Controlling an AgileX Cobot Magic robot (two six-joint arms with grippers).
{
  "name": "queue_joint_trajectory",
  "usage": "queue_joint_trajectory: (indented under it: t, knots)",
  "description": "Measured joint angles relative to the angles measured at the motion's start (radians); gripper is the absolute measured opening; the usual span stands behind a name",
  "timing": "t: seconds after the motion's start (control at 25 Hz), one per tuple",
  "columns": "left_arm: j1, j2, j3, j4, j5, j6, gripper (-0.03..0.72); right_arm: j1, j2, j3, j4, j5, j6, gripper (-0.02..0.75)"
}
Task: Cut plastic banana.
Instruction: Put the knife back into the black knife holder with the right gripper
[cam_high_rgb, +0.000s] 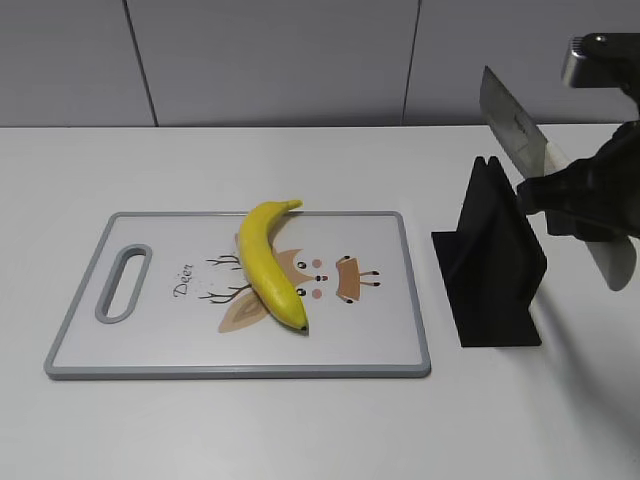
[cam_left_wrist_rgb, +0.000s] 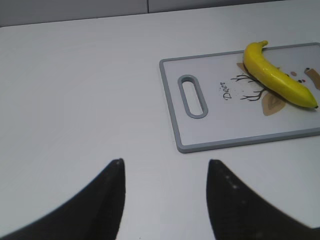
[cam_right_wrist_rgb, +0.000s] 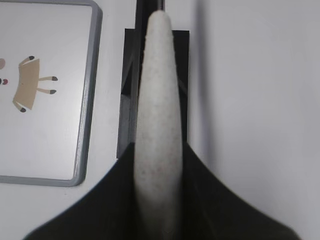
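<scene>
One right gripper (cam_high_rgb: 560, 190) clamps a knife (cam_high_rgb: 520, 125), well apart from the plastic banana (cam_high_rgb: 270, 262).

The plastic banana (cam_high_rgb: 272, 265) lies diagonally on the cutting board (cam_high_rgb: 170, 350) on the desk (cam_high_rgb: 300, 430). The right hand (cam_high_rgb: 560, 195) grips a knife (cam_high_rgb: 512, 125) above the black knife stand (cam_high_rgb: 495, 265), right of the board.

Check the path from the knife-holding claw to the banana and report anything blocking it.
Nothing visible blocks it. The right claw holds the knife above the black knife stand. The plastic banana lies uncovered on the cutting board, left of the stand, with bare table and board between them.
</scene>
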Motion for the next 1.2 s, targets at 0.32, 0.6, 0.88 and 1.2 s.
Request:
queue_joint_trajectory:
  t: [0.32, 0.6, 0.88, 1.2]
  knots:
    - [0.000, 0.000, 0.000, 0.000, 0.000, 0.000, 0.509, 0.000, 0.074, 0.000, 0.083, 0.014, -0.054, 0.178]
    - [0.000, 0.000, 0.000, 0.000, 0.000, 0.000, 0.509, 0.000, 0.080, 0.000, 0.087, 0.031, -0.058, 0.178]
    - [0.000, 0.000, 0.000, 0.000, 0.000, 0.000, 0.509, 0.000, 0.081, 0.000, 0.104, 0.056, -0.063, 0.178]
    - [0.000, 0.000, 0.000, 0.000, 0.000, 0.000, 0.509, 0.000, 0.106, 0.000, 0.170, 0.070, -0.103, 0.178]
